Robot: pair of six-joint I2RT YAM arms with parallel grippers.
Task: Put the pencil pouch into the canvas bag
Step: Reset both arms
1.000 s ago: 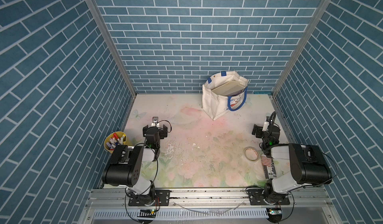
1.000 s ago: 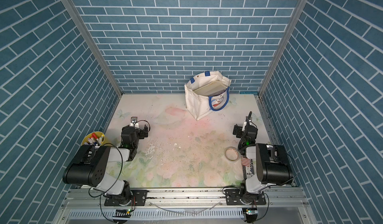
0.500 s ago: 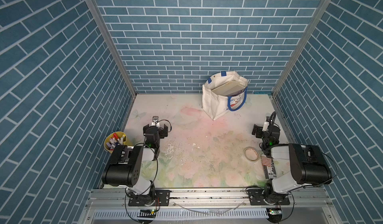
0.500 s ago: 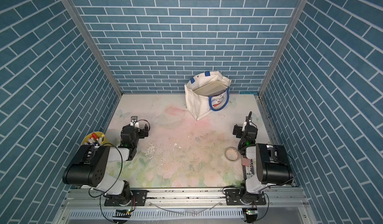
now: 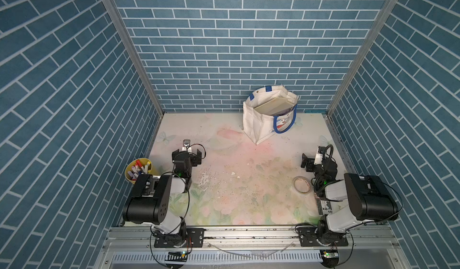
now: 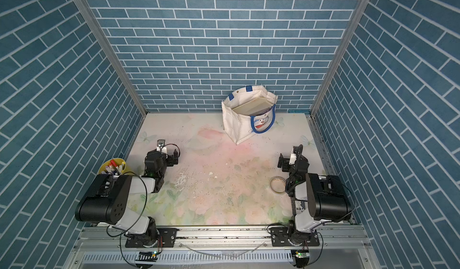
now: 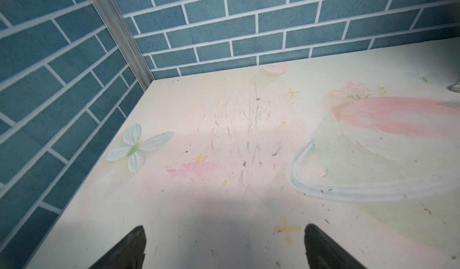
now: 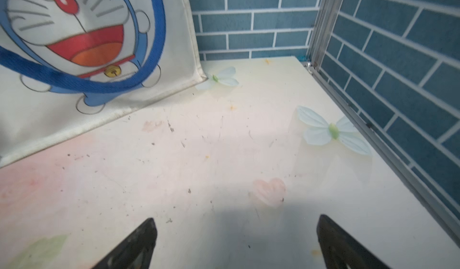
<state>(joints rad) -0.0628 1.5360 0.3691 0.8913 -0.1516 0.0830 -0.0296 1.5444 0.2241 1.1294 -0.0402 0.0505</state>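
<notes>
We find both arms folded low at the near side of the pale, floral-printed counter (image 5: 249, 200), which leaves its middle free. The left arm's fingers (image 7: 129, 250) are spread wide over bare surface with nothing between them. So are the right arm's fingers (image 8: 135, 245), which face the cream-white canvas bag with blue strap handles (image 5: 257, 124). That bag stands upright a little right of centre against the back wall, its mouth gaping, apparently for loading from above. The pencil pouch lies on the counter. A flat beige slab (image 5: 272, 105) leaning inside the bag is not it, so we judge the task not yet done. The only writing we can read is "ex" on the pouch. The bag's blue cartoon cat print (image 8: 74, 31) carries no words.
</notes>
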